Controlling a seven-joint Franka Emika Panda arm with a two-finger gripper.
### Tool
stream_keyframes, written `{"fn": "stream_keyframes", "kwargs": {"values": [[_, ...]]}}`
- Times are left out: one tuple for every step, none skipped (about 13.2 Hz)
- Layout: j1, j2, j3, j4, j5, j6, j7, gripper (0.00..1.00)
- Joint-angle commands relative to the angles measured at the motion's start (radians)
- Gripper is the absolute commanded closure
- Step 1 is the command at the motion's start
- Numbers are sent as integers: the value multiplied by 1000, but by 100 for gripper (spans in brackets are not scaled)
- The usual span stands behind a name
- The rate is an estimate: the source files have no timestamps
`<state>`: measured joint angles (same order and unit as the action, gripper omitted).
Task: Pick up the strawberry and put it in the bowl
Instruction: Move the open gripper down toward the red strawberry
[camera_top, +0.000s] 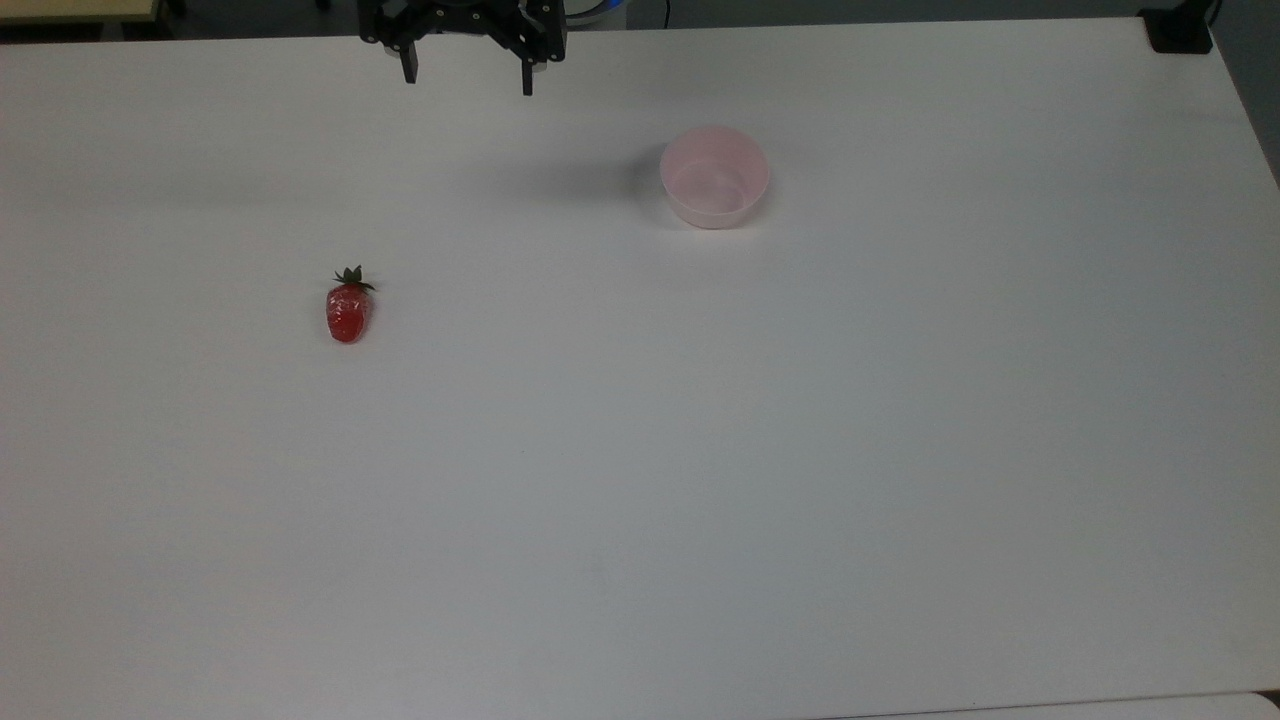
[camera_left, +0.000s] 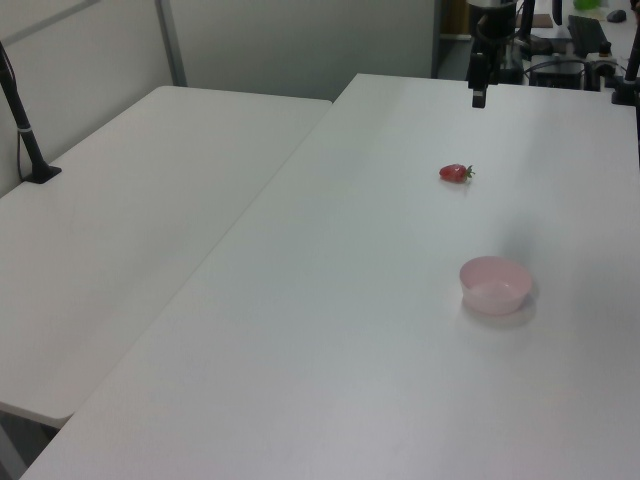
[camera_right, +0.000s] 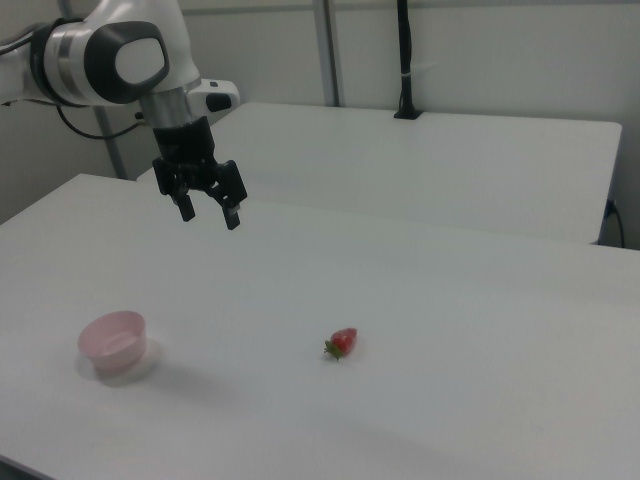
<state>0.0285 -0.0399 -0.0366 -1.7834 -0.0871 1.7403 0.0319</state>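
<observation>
top view: glossy red strawberry (camera_top: 348, 310), green cap, lying on table (camera_top: 640, 450).

White arm, black hand (camera_right: 208, 212)

From my station I see smooth, rounded white shells on the arm, with a dark grey ring at the joint and a black cable behind it. The hand is matte black and angular, and it ends in two thin straight black fingers (camera_right: 232, 219).

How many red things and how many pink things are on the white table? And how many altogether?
Red: 1, the strawberry
Pink: 1, the bowl
Total: 2 things on the table
</observation>
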Motion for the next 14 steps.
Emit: {"fn": "stream_keyframes", "kwargs": {"values": [[2,-8,-9,-5,17,-7,8,0],[2,-6,-11,-5,18,-7,8,0],[2,-6,-11,-4,17,-7,6,0],[2,-6,-11,-4,17,-7,3,0],[2,-5,-11,-4,17,-7,3,0],[1,-2,-11,8,15,-7,3,0],[-2,6,-11,28,15,-8,3,0],[-5,14,-14,33,15,-8,0,0],[-8,37,-14,48,15,-8,-12,0],[-13,72,-14,74,10,-7,-32,0],[-25,124,-16,103,3,-5,-50,0],[-39,173,-19,148,0,-2,-67,0],[-50,213,-41,179,0,14,-102,0],[-51,231,-72,183,9,49,-151,0]]}}
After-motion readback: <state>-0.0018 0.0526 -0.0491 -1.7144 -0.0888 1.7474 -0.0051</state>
